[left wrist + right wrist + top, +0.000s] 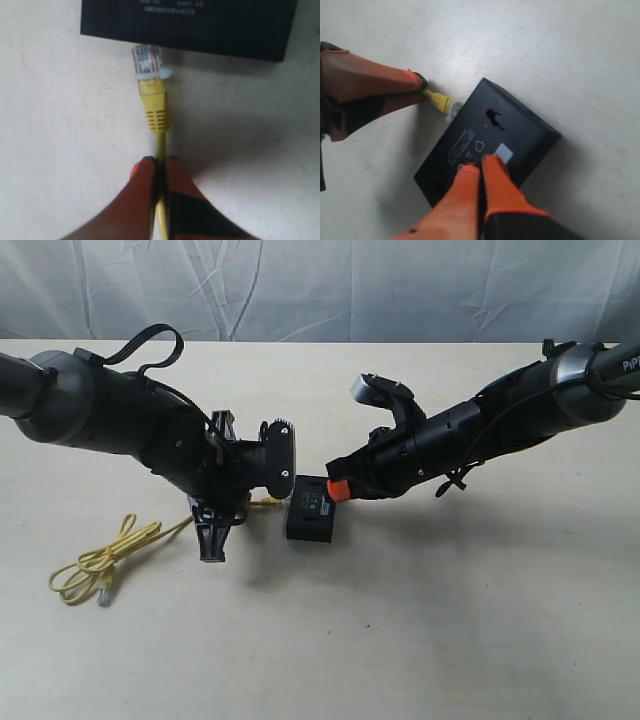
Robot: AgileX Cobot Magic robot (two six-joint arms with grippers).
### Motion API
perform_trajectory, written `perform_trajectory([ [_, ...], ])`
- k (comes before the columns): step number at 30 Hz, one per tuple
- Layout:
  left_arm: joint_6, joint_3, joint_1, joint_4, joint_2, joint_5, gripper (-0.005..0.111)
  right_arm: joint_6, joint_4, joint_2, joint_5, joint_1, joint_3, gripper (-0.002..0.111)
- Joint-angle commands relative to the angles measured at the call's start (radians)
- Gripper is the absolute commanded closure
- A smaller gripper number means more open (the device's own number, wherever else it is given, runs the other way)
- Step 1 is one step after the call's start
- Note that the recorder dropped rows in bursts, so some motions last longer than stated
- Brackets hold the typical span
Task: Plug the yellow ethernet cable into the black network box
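The black network box [311, 511] lies flat on the table's middle, its white label [504, 151] facing up. My left gripper [159, 160] is shut on the yellow ethernet cable [155, 107] just behind its plug. The clear plug [146, 60] points at the box's side [190, 25], its tip touching or nearly touching that face. My right gripper [480, 164] is shut, with nothing between its orange fingers, and its tips rest on the box's top [490, 132]. The rest of the cable lies coiled [95, 565] at the left, ending in a second plug [103, 597].
A pale tabletop [450, 620] spreads around the box. A wrinkled white cloth backdrop [330, 285] hangs behind the far edge. The left arm [120, 420] and right arm [500, 420] reach in from either side above the surface.
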Motion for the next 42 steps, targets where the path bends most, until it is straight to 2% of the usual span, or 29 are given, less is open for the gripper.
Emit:
perform_trajectory([
  [1, -0.004, -0.001, -0.004, -0.012, 0.002, 0.004, 0.107, -0.014, 0.004, -0.001, -0.014, -0.002, -0.005, 0.109],
  [13, -0.002, -0.001, -0.004, -0.012, -0.053, 0.067, 0.107, -0.014, 0.017, -0.001, -0.181, -0.002, -0.005, 0.109],
  [26, -0.002, -0.001, -0.004, -0.01, -0.053, 0.067, 0.107, -0.069, 0.134, 0.067, -0.041, 0.0, -0.005, 0.109],
  [38, -0.002, -0.001, 0.016, 0.014, -0.053, 0.067, 0.107, -0.073, 0.134, 0.067, -0.033, 0.0, -0.005, 0.109],
  [42, -0.002, -0.001, 0.025, 0.014, -0.053, 0.026, 0.107, -0.073, 0.134, 0.067, -0.029, 0.0, -0.005, 0.109],
])
